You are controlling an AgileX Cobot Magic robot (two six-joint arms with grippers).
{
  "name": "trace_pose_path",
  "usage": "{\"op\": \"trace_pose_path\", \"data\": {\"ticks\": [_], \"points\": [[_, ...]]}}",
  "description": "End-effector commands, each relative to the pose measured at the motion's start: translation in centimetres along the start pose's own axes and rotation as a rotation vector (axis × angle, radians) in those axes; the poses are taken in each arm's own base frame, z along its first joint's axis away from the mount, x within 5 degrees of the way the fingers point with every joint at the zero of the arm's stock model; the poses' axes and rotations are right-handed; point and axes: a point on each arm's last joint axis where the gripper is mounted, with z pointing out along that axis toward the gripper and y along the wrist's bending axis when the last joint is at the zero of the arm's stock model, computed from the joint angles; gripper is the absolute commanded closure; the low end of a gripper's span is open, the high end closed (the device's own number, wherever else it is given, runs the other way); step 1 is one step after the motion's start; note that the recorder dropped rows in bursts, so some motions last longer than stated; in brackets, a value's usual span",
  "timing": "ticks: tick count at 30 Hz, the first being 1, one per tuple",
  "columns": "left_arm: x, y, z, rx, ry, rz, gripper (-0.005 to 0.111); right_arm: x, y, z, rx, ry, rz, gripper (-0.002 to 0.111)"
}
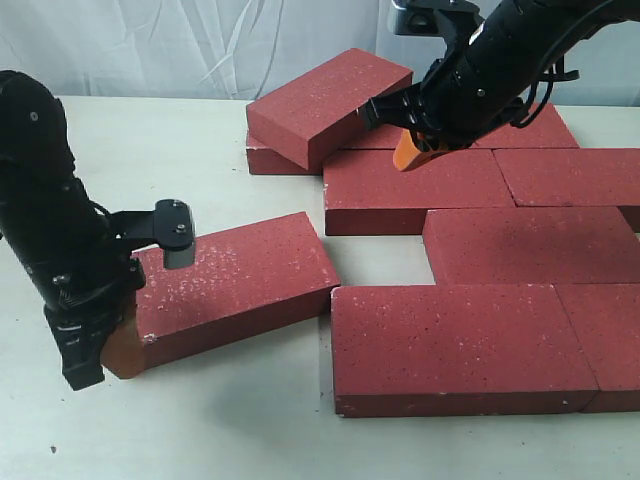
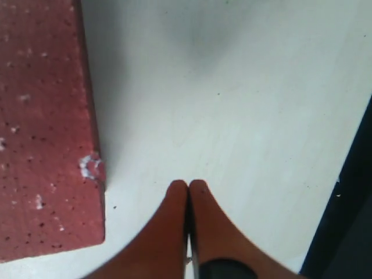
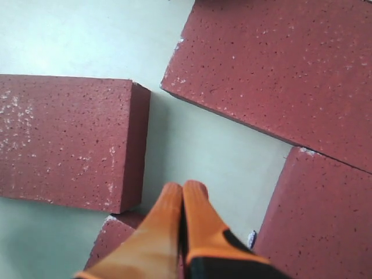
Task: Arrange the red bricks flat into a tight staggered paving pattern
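Beside the left gripper (image 1: 121, 352), just off its orange fingertips (image 2: 177, 203), a loose brick (image 1: 235, 280) is lying flat but skewed. Its near end is touching or almost touching them; contact is not resolvable. The left wrist view is showing both fingers pressed together with nothing between them. Beyond the brick's far end from this gripper, the laid bricks (image 1: 450, 345) are sitting in staggered rows, with a wedge of bare table (image 1: 200, 420) opening between.

The right gripper (image 1: 414, 153) is hovering over the back rows, fingers likewise pinched together and empty. Its height is hard to judge. Just beside it a tilted brick (image 1: 325, 100) is leaning on a lower brick (image 1: 272, 160).

Risks, as judged:
- Pushing on one end with closed tips is likely turning the loose brick rather than sliding it. A corner could then be jamming against the laid rows and knocking them out of line.
- The rough face is dragging on the table, so the tips could be slipping off the sharp edge.
- Nudging the leaning brick could be dropping it hard onto its neighbours, or leaving it riding on top.
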Motion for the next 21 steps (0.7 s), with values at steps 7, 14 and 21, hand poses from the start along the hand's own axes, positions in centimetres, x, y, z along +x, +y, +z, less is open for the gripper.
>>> {"op": "trace_pose_path", "data": {"ticks": [7, 14, 21], "points": [[0.3, 1.4, 2.4, -0.013, 0.06, 0.0, 0.107, -0.2, -0.1, -0.5, 0.012, -0.014, -0.008, 0.109], [0.9, 2.5, 3.1, -0.085, 0.134, -0.071, 0.107, -0.2, -0.1, -0.5, 0.012, -0.014, -0.008, 0.109], [1.1, 3.7, 2.8, -0.225, 0.151, -0.128, 0.107, -0.1, -0.1, -0.5, 0.011, -0.011, -0.008, 0.109]]}}
